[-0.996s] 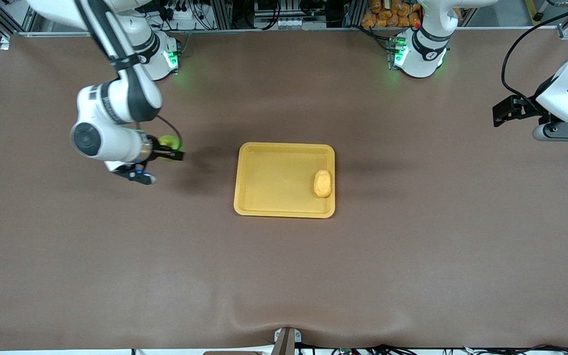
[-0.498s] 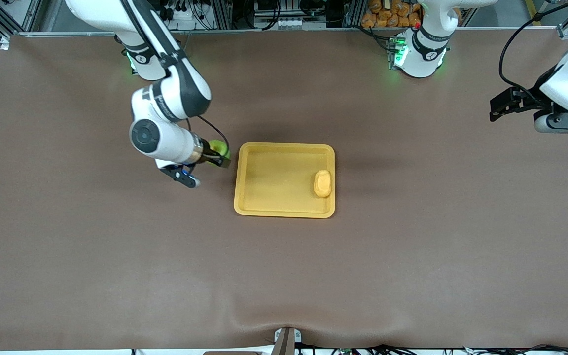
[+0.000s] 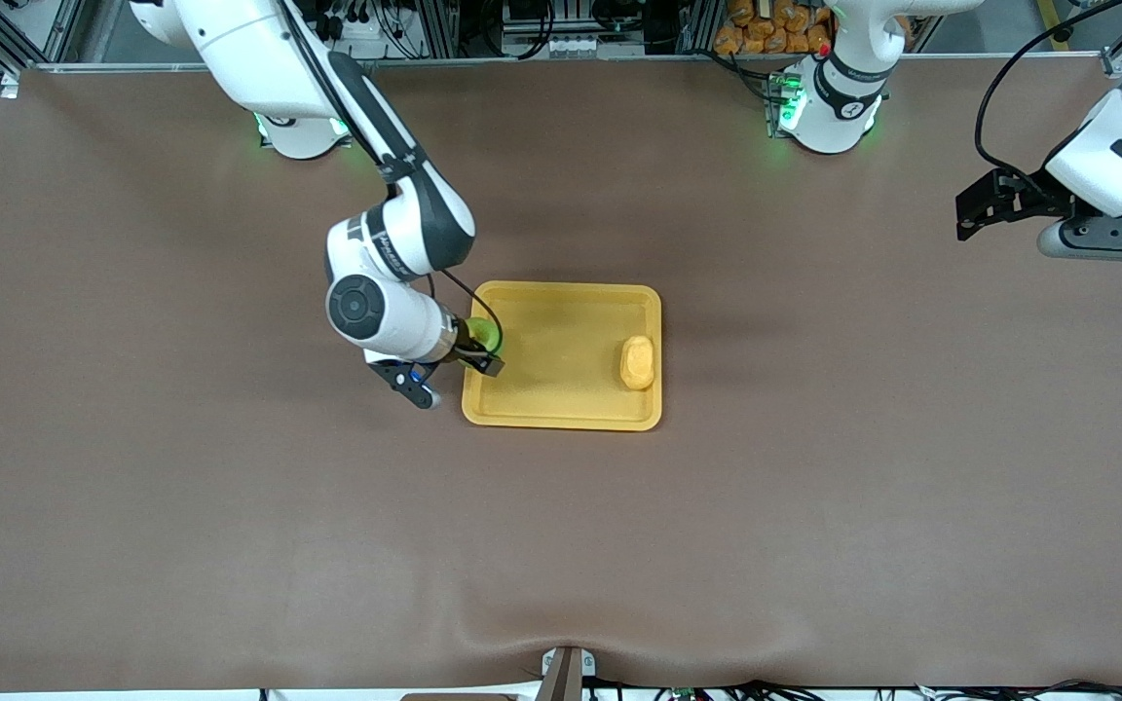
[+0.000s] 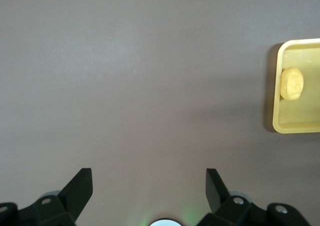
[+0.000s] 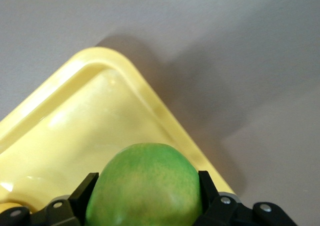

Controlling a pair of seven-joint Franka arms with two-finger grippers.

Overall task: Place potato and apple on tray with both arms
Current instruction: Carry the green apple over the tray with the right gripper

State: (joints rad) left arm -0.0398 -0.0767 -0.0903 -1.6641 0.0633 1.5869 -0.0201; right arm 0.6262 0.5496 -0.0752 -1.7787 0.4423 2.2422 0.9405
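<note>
1. Front view: flat rectangular yellow-orange plastic tray (image 3: 561, 355) w/ low rim sits mid brown table (image 3: 561, 545). The small oblong yellow-orange potato (image 3: 637, 362) lies in the tray, against the rim at the left arm's end. The right arm's black gripper (image 3: 483, 352) hangs over the tray's rim at the right arm's end, clamped on the small round yellow-green apple (image 3: 482, 334); the apple is only partly seen here. The left arm's black gripper (image 3: 972, 212) waits well apart from the tray, over the table's left-arm end; finger gap not clear in this view.
2. Left wrist view: gives what the front can't, i.e. left gripper (image 4: 149, 181) w/ both fingers (image 4: 80, 186) spread wide and bare table between them. Tray corner (image 4: 295, 128) w/ potato (image 4: 292, 83) seen far off.
3. Right wrist view: apple (image 5: 146, 186) close up, pinched on both sides by the right gripper (image 5: 146, 188), held above a rounded tray corner (image 5: 95, 60). Potato only partly visible here, at the lower left edge.
</note>
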